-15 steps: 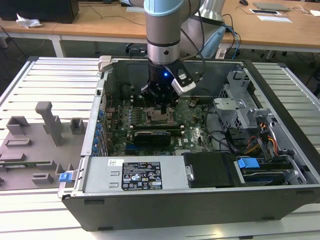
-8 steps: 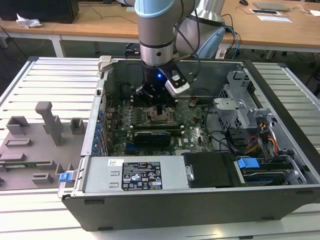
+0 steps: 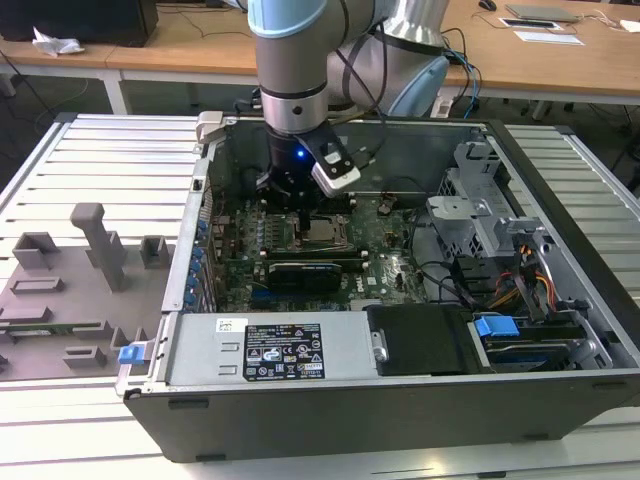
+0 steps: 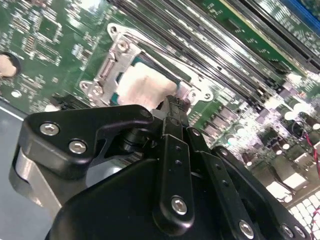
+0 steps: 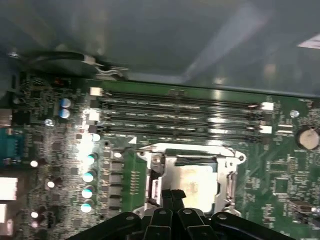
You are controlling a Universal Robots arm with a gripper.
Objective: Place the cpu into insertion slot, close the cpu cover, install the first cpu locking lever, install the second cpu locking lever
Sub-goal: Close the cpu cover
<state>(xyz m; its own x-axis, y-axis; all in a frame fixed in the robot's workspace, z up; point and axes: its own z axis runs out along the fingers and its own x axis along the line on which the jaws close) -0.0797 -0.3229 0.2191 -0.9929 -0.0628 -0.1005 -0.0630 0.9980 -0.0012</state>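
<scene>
The cpu (image 5: 194, 181) lies flat in the insertion slot (image 5: 156, 189) on the green motherboard (image 5: 45, 150), its pale metal top (image 4: 141, 86) showing. The silvery cpu cover (image 5: 190, 161) lies down around the chip, which shows through its window. A thin wire lever (image 5: 185, 147) runs along one side of the cover. My gripper (image 5: 172, 196) hangs just above the socket's edge, shut with nothing between its fingers; its black fingertips (image 4: 172, 106) stand at the rim of the cover. In the exterior view the gripper (image 3: 287, 198) sits inside the open computer case, just toward that view's left of the socket (image 3: 322, 231).
Long black memory slots (image 5: 180, 115) run beside the socket. A row of capacitors (image 5: 88, 175) stands at its other side. The case walls (image 3: 200, 250) surround the board. A metal drive cage (image 3: 470, 215) and loose cables (image 3: 520, 280) are at the exterior view's right.
</scene>
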